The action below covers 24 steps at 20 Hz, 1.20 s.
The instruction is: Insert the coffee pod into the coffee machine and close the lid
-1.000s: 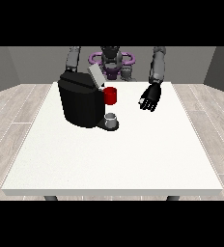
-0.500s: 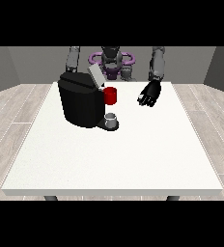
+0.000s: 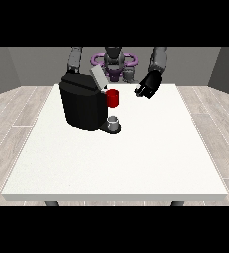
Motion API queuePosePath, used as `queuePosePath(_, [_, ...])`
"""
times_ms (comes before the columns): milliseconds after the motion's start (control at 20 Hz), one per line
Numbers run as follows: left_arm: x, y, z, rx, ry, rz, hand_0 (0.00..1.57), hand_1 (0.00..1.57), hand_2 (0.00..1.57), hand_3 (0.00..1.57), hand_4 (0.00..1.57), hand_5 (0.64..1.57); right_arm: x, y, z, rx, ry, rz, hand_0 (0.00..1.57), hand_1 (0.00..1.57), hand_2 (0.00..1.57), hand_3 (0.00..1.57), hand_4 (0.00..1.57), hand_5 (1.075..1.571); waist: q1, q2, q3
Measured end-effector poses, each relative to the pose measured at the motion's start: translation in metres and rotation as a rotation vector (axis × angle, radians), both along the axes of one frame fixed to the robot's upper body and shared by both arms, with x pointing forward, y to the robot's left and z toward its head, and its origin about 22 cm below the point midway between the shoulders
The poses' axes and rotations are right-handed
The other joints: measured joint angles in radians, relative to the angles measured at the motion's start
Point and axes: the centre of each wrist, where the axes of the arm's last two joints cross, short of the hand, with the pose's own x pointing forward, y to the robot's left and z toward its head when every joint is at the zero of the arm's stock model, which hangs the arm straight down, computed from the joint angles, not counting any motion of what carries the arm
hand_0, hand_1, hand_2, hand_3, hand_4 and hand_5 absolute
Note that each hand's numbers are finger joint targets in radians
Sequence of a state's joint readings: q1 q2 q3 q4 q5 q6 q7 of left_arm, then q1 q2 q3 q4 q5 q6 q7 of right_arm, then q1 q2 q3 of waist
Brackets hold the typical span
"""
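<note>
The black hand at the view's right (image 3: 148, 85) hangs above the white tabletop (image 3: 136, 158), fingers loosely curled, holding nothing; the boxy black coffee machine (image 3: 82, 106) stands with its grey lid (image 3: 97, 78) tilted up; a red thing at the machine (image 3: 113, 98) sits above a small grey thing (image 3: 114, 120) on its base.

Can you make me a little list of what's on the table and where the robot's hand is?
table: white table
machine: black coffee machine, lid tilted up
red thing at the machine, at its front
grey thing: on the machine's base
robot hand: at the view's right, above the table's far edge, holding nothing
other robot hand: hidden behind the machine
</note>
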<state>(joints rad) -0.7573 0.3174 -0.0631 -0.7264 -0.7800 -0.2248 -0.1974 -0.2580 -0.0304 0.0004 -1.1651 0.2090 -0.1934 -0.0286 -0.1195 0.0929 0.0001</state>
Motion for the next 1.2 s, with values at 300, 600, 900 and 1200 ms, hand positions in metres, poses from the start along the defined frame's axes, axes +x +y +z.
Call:
queuePosePath(300, [0.014, -0.008, 0.036, -0.011, 0.010, -0.040, 1.40, 1.40, 1.40, 1.34, 0.60, 1.571, 0.003, 0.000, 0.004, 0.012, 0.009, 0.008, 0.00, 0.00, 0.00, 0.00, 0.00, 1.571, -0.012, -0.034, 0.0000])
queuePosePath(600, [0.024, -0.018, 0.071, -0.017, -0.021, -0.061, 1.38, 1.38, 1.40, 1.38, 0.52, 1.571, 0.002, -0.004, 0.003, 0.040, -0.027, 0.017, 0.00, 0.00, 0.00, 0.00, 0.00, 1.571, -0.025, -0.035, 0.0002])
queuePosePath(900, [0.037, -0.018, 0.122, -0.082, -0.058, -0.011, 1.20, 1.20, 1.24, 1.26, 0.49, 1.571, 0.008, -0.001, 0.016, 0.039, -0.075, 0.029, 0.00, 0.00, 0.00, 0.00, 0.00, 1.571, -0.073, -0.015, 0.0000])
queuePosePath(1200, [0.044, -0.013, 0.165, -0.092, -0.119, 0.016, 1.20, 1.20, 1.27, 1.26, 0.49, 1.571, 0.025, -0.003, 0.048, 0.028, -0.135, 0.043, 0.00, 0.00, 0.00, 0.00, 0.27, 1.571, -0.125, 0.040, -0.0001])
